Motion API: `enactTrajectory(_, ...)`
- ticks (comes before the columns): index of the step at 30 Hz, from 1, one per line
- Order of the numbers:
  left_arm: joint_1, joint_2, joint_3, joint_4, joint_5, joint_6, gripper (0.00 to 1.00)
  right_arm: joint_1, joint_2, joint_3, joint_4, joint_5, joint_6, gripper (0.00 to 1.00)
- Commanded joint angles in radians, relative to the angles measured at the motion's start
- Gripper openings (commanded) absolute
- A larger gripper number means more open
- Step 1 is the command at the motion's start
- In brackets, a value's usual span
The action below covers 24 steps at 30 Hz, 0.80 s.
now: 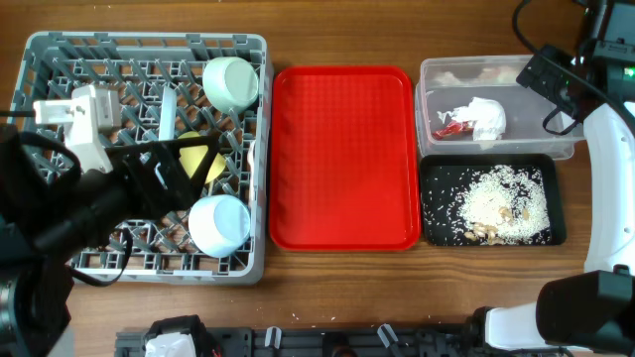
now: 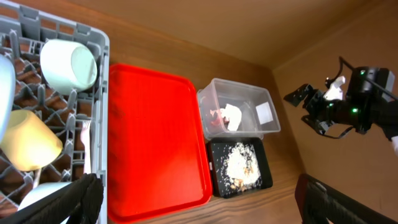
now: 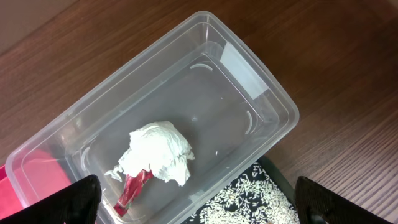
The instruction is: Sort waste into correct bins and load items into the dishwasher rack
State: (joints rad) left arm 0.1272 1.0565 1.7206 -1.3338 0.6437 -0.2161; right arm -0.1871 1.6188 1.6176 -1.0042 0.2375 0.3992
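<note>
While my left hand (image 2: 199, 186) hangs over the dishwasher rack (image 1: 60, 50) at the tabletop's left edge, its fingers stand wide apart with nothing between them. A mint-green cup (image 1: 230, 81) and the yellow cup (image 1: 201, 159) sit among the pegs. My right hand (image 3: 198, 183), equally spread and empty, hovers above the clear tub (image 3: 261, 118) near the far right corner, where the white napkin (image 3: 158, 152) lies partly over the red wrapper (image 3: 130, 190). Just beside the tub, toward the near edge, the black tray (image 1: 437, 169) carries the rice scraps (image 1: 496, 198). Between rack and bins lies the red tray (image 1: 342, 149).
</note>
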Motion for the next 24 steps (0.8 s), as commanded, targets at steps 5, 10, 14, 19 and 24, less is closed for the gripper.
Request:
enactTrajectory(5,-0.012,0.01,0.001,-0.01,-0.018,-0.009,1.0,-0.003,0.011,-0.003,0.002,0.016,-0.006,1.0)
enactTrajectory(10,-0.012,0.01,0.001,-0.01,-0.018,-0.009,1.0,-0.003,0.011,-0.003,0.002,0.016,-0.006,1.0)
enactTrajectory(14,-0.012,0.01,0.001,-0.01,-0.017,-0.009,1.0,-0.003,0.01,-0.003,0.002,0.016,-0.006,1.0)
enactTrajectory(19,-0.012,0.01,0.001,-0.01,-0.018,-0.009,1.0,0.037,-0.161,-0.003,0.002,0.016,-0.006,1.0)
enactTrajectory(24,-0.012,0.01,0.001,-0.01,-0.018,-0.009,1.0,0.19,-0.396,-0.003,0.002,0.017,-0.005,1.0)
